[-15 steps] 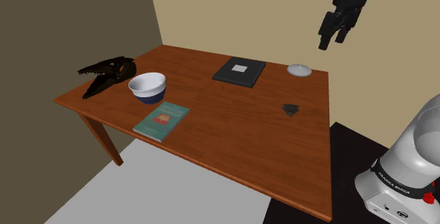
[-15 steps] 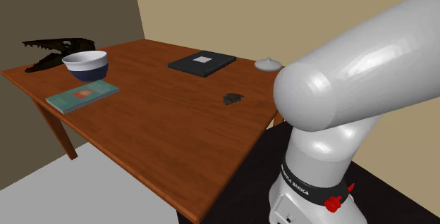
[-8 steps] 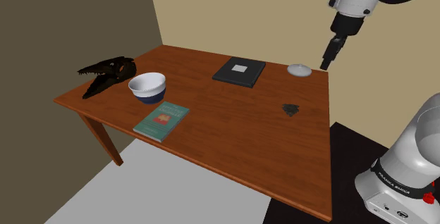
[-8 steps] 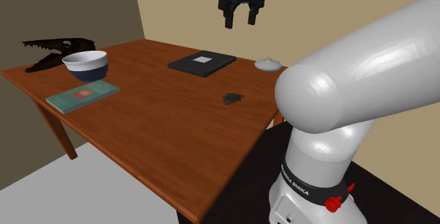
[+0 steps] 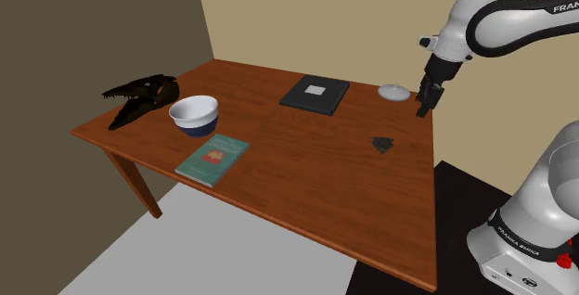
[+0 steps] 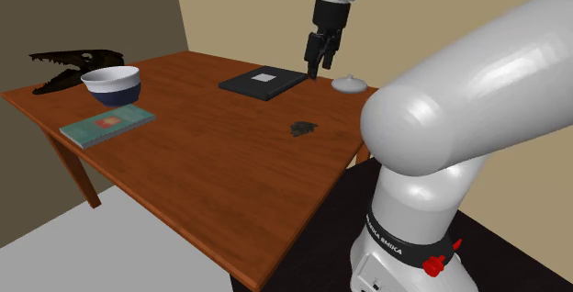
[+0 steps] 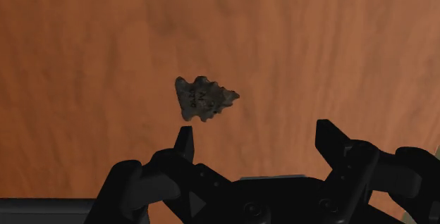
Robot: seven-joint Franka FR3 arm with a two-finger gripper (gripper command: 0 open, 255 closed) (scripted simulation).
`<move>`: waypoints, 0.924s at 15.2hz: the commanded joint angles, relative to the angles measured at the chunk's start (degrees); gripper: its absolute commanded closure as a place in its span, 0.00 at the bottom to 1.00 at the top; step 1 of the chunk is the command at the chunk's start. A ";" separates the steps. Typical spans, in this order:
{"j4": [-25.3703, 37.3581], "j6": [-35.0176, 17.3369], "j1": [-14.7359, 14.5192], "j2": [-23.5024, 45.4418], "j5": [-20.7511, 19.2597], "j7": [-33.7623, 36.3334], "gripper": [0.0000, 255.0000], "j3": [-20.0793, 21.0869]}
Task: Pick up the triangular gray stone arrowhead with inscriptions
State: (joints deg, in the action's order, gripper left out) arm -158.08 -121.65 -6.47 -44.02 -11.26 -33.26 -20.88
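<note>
Downward went the all-black two-finger end effector (image 5: 422,109) since the earlier frames, from high against the tan wall to a spot low over the far part of the reddish-brown wooden surface (image 5: 306,168). In the second exterior view the end effector (image 6: 315,68) hung above the gap between a flat black square book with a white label (image 6: 263,82) and a small white domed dish (image 6: 349,84).

In the wrist view the end effector (image 7: 254,131) stood wide open, its fingers well apart and clasping nothing. The triangular gray stone arrowhead with dark inscriptions (image 7: 204,98) lay flat on the wood just ahead of one fingertip, not between the two and untouched.

In the shoulder view the arrowhead (image 5: 381,143) rested near the surface's right edge, nearer the camera than the white dish (image 5: 394,92) and apart from the black book (image 5: 315,94). Toward that view's left sat a white bowl with a blue base (image 5: 194,114), a teal book (image 5: 212,160) and a black toothed animal skull (image 5: 141,97).
</note>
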 commanded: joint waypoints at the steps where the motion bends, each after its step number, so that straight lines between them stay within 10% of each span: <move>1: -1.40 -5.41 -1.11 3.22 -1.38 -6.32 0.00 -4.00; 8: -1.21 -23.27 -11.37 19.46 0.55 -29.83 0.00 -20.16; 14: 2.60 -33.62 -33.21 35.09 20.38 -57.38 0.00 -40.03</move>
State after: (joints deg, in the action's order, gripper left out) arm -156.08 -153.56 -35.55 -11.70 4.50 -85.88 -57.53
